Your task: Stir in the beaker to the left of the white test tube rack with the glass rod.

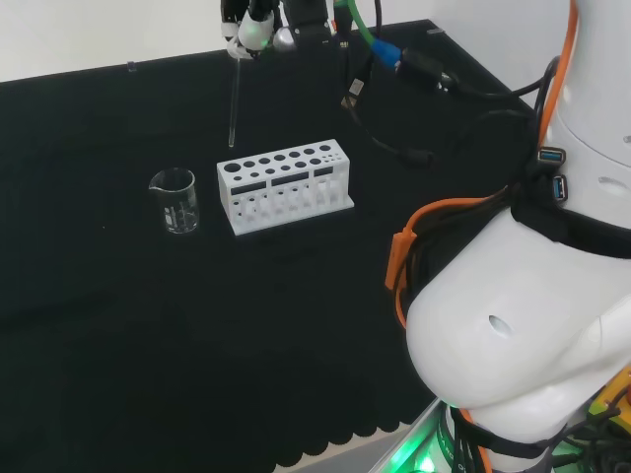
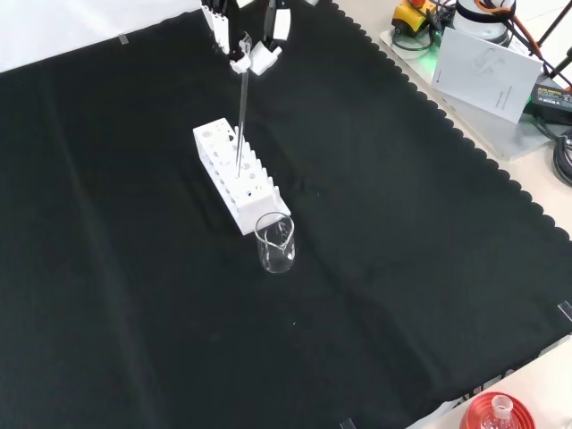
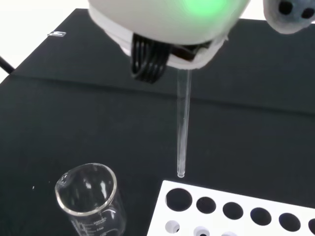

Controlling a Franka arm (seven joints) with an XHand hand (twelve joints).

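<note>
Head view: a thin clear glass rod is pinched upright by the curled fingers, hanging below them in the air. The beaker and rack are seen lower down, on the worktop.

Glass rod held up over the cloth, beaker and rack below.

Glass rod — clear, thin, hanging near upright from the hand, lower tip in the air above the rack's left end in the head view, not in the beaker. Beaker — small, clear, upright, spouted, looks empty, standing just left of the white test tube rack in the head view, apart from it.
</note>
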